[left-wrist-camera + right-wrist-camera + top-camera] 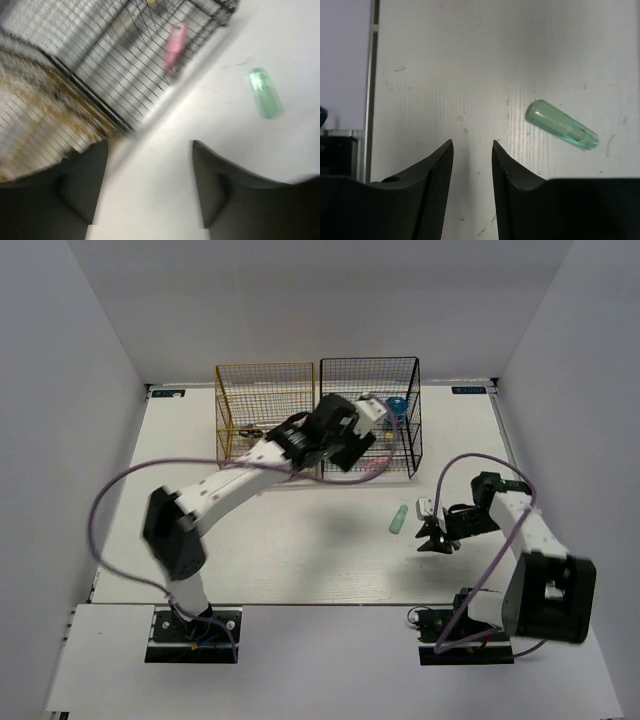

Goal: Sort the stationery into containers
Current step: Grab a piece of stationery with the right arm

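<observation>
The green stick point(561, 124) lies loose on the tabletop point(445, 60), right of frame center, near your right pincer point(472, 145), which is barely parted and empty. It looks light, stiff and slick, so pinch it across mid-body. Your left pincer point(150, 145) is spread, empty.

The white table point(300, 560) is carrying two tall wire-mesh racks, standing side by side along its far edge: the gold rack point(262, 405) on the left and the black rack point(372, 378) on the right. A pale green stick point(398, 519) is lying flat on the bare surface, right of centre and well apart from both racks. Faint scuffs are showing around it.
</observation>
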You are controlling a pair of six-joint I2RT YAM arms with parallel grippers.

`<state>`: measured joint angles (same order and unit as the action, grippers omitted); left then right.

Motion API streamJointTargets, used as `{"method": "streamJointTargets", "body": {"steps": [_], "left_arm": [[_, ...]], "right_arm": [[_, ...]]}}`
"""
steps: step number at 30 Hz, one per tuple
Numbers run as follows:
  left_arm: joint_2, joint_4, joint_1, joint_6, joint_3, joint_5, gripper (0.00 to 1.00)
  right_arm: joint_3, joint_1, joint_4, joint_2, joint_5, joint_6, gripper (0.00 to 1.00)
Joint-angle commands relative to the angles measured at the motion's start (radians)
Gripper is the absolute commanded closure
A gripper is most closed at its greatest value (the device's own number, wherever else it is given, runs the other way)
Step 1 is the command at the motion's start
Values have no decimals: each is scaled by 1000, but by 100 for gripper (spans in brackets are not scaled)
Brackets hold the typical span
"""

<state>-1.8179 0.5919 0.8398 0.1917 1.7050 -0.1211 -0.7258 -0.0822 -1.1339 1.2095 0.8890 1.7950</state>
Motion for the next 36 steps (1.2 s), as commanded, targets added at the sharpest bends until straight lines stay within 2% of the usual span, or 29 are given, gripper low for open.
{"method": "streamJointTargets", "body": {"steps": [1, 2, 3, 4, 5, 6, 7, 8, 9, 11, 13, 15, 16, 19, 23, 36], "left_arm": [[261, 132, 4, -325, -263, 108, 17], [354, 117, 8, -334, -325, 115, 13], [444, 112, 7, -346, -388, 112, 0], [535, 94, 7, -375, -544, 83, 0], [577, 100, 7, -380, -588, 71, 0], [694, 108, 4, -383, -626, 39, 0], [736, 121, 1, -390, -733, 26, 0], [770, 134, -1, -393, -764, -7, 0], [872, 146, -8, -396, -819, -34, 0], [937, 158, -8, -402, -890, -46, 0], [1038, 170, -8, -403, -941, -46, 0], [1089, 203, -8, -411, -979, -58, 0], [1115, 210, -8, -414, -987, -64, 0], [1178, 233, -8, -422, -1022, -94, 0], [1210, 244, -8, -422, -1059, -94, 0], [1284, 263, -7, -448, -1119, -89, 0]], "right_arm": [[-276, 13, -211, 236, -94, 746, 58], [-325, 15, -266, 310, -97, 786, 58], [-404, 19, -356, 341, -101, 849, 56], [-431, 21, -369, 361, -93, 860, 56], [-460, 33, -342, 393, -94, 857, 54], [-457, 39, -286, 395, -97, 837, 53], [-452, 51, -256, 398, -116, 822, 53], [-437, 62, -210, 403, -128, 807, 51], [-439, 80, -193, 418, -139, 802, 50], [-454, 123, -201, 444, -188, 819, 48], [-448, 166, -190, 452, -203, 799, 37], [-414, 209, -91, 441, -240, 733, 32], [-397, 244, -63, 418, -255, 599, 30], [-382, 304, 34, 409, -304, 454, 30], [-353, 354, 146, 427, -404, 357, 36], [-327, 433, 255, 499, -547, 339, 40]]}}
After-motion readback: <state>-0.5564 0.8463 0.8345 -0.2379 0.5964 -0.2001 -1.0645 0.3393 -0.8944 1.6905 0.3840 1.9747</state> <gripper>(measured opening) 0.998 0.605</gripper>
